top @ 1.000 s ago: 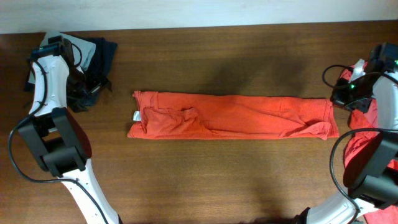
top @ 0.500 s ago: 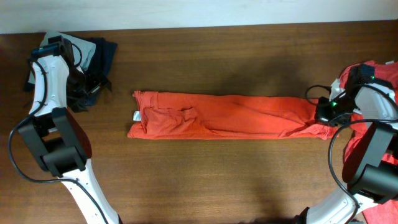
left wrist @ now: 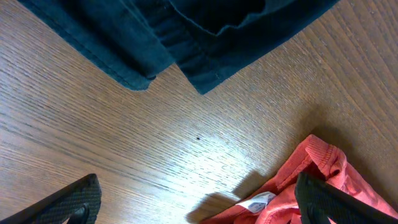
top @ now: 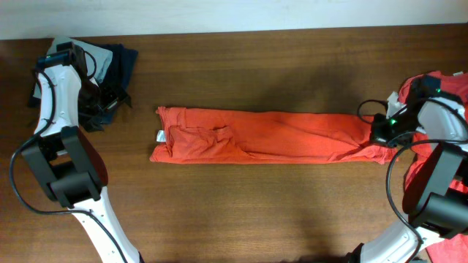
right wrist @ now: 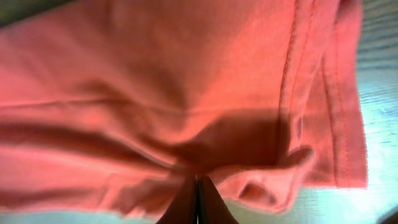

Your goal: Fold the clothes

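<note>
A: Dark wooden counter (top: 241,212), pale wall (top: 219,14) along its far edge. What lies on it?

B: An orange-red T-shirt (top: 270,136) across the middle, folded into one long strip, its white neck label (top: 160,136) at the left end.

A: Any other clothes?

B: More orange-red cloth (top: 417,172) is heaped at the right edge (partly hidden behind the right arm (top: 439,197)), and a dark navy garment (top: 121,62) sits in the far left corner.

A: And the jaws?

B: The left jaws stand wide over bare wood, between the navy garment and the shirt's collar end, holding nothing. The right jaws are pressed together at the strip's right end, tips just above the hemmed fabric. Whether any cloth is pinched between them I cannot tell.
</note>
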